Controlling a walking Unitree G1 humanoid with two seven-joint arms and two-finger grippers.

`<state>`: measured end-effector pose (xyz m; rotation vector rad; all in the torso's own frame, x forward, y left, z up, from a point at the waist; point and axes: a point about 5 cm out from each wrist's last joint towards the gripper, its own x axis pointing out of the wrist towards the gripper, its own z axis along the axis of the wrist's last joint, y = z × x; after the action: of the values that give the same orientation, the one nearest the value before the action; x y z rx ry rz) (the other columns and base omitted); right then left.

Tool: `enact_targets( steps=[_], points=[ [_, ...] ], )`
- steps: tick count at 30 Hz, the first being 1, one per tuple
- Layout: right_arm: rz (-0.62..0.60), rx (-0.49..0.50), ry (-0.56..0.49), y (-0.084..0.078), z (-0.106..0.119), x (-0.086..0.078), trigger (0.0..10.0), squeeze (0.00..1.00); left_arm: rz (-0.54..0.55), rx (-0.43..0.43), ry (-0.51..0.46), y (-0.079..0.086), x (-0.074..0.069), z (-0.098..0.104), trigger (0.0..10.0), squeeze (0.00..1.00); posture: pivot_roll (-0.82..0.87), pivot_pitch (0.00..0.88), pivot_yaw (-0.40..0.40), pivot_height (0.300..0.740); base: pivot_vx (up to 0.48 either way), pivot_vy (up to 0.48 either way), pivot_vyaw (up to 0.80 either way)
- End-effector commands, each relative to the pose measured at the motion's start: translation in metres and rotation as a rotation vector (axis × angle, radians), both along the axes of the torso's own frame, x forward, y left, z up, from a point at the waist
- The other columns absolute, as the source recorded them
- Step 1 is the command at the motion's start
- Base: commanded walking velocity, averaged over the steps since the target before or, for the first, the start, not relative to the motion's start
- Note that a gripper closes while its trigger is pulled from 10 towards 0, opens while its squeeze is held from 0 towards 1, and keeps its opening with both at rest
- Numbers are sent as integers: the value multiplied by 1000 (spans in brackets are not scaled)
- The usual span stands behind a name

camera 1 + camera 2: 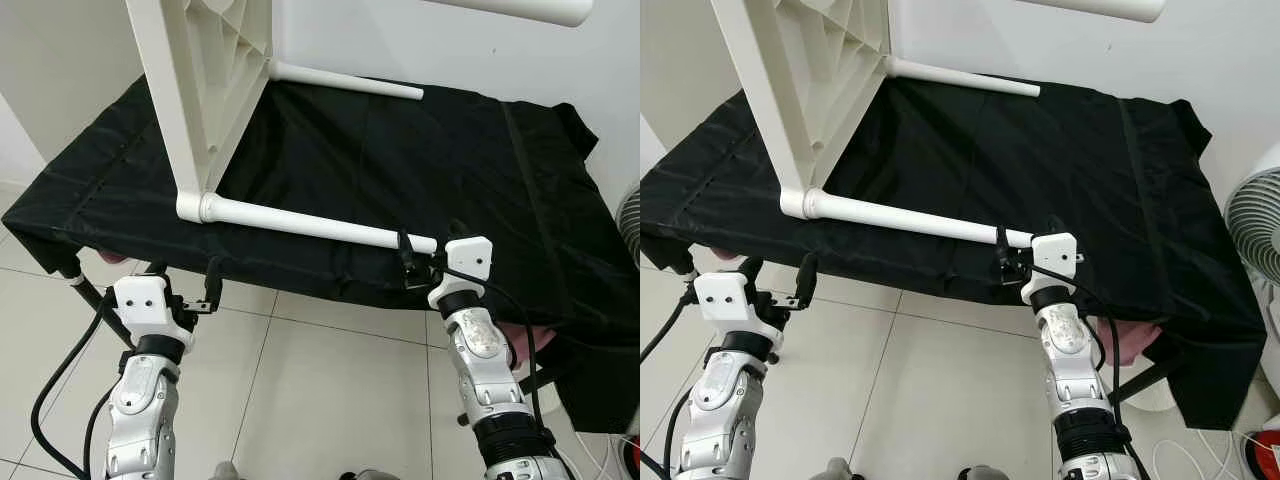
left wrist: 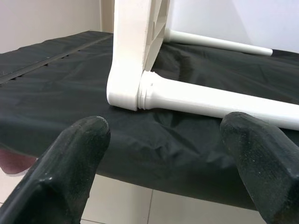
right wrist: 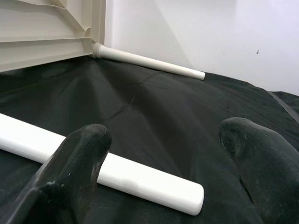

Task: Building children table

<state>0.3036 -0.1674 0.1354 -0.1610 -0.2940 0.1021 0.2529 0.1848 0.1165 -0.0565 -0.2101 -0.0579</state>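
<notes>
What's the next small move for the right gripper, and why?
Probably ease the right gripper forward and close on the near table leg. Its fingers are open at the leg's free end, which lies on the black cloth, not yet gripped. The left gripper hangs open below the cloth's edge.

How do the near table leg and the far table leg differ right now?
The near leg lies along the black cloth's front edge, its free end at the right gripper; the far leg lies at the back by the wall, away from both grippers. The near leg looks longer and thicker, perhaps only by closeness. Both are white, round, and attached to the tipped-up tabletop.
</notes>
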Motion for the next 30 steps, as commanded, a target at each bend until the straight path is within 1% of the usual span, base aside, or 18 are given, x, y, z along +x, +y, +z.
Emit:
enact_targets(
  steps=[1, 19, 30],
  points=[
    [9, -8, 17, 2, -3, 1, 10000, 0, 51, -20, 8, 3, 0, 0, 10000, 0, -22, 61, -7, 740, 259, 0, 0],
    [19, -14, 18, 3, -3, 2, 10000, 0, 45, -23, 5, 1, 1, 1, 10000, 0, -19, 42, -11, 740, 288, 0, 0],
    [23, -17, 22, 4, -5, 2, 10000, 0, 59, -34, -6, 2, -1, 1, 10000, 0, -17, 42, -11, 740, 0, 0, 0]
  ],
)
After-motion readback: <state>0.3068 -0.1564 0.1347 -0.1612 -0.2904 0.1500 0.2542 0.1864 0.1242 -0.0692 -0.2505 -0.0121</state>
